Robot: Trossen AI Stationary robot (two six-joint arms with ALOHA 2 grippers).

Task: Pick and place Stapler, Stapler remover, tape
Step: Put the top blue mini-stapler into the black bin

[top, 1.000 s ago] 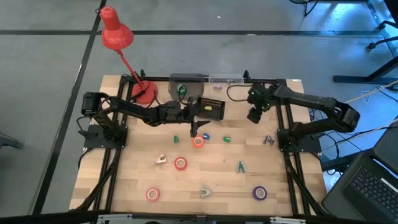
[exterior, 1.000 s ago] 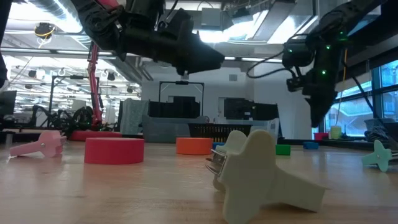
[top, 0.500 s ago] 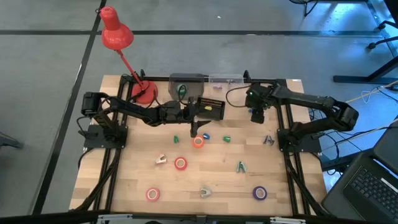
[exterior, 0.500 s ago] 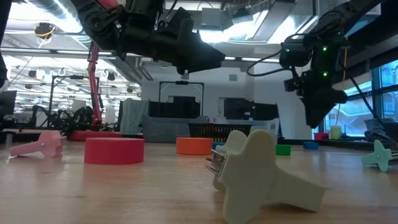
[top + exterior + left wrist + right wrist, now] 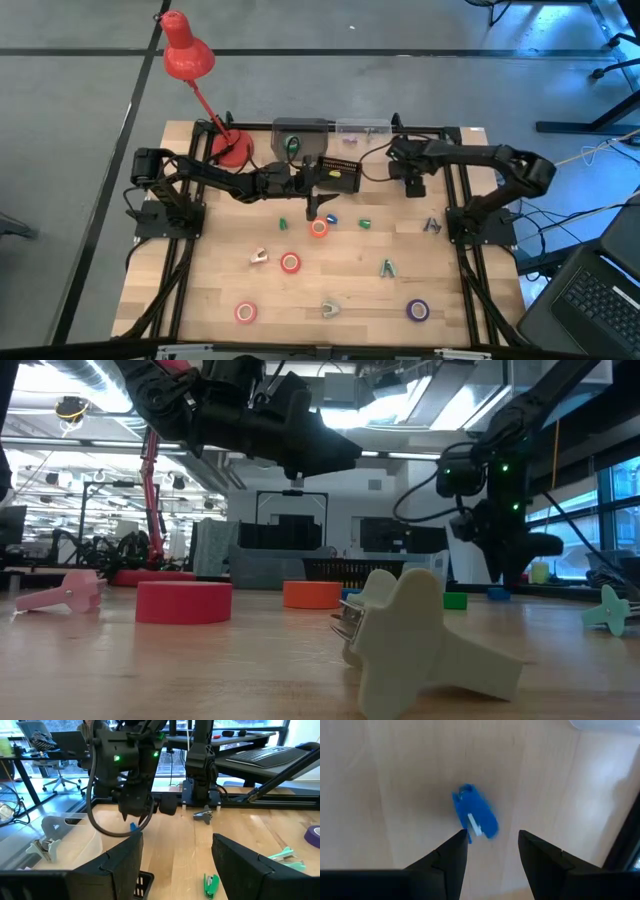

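Observation:
My right gripper (image 5: 492, 840) is open and points down over a small blue stapler (image 5: 475, 815), which lies flat on the wood just ahead of its fingertips; in the high view this gripper (image 5: 410, 183) is near the table's far right. My left gripper (image 5: 177, 845) is open and empty, hovering mid-table (image 5: 318, 205) just beyond the orange tape (image 5: 318, 228). Flat on the table lie two red-pink tapes (image 5: 289, 263) (image 5: 245, 313), a purple tape (image 5: 417, 310), a green stapler (image 5: 210, 885), and teal (image 5: 386, 267), cream (image 5: 329, 308) and pink (image 5: 259, 257) staple removers.
A black basket (image 5: 340, 175), a grey bin (image 5: 300, 135) and a clear container (image 5: 360, 130) line the far edge, with a red lamp (image 5: 232, 148) at far left. A grey staple remover (image 5: 432, 226) lies near the right frame. Bare wood shows between the scattered pieces.
My right arm has folded at its elbow, and its gripper has come down toward the table near the far right and tipped from a slant to pointing down.

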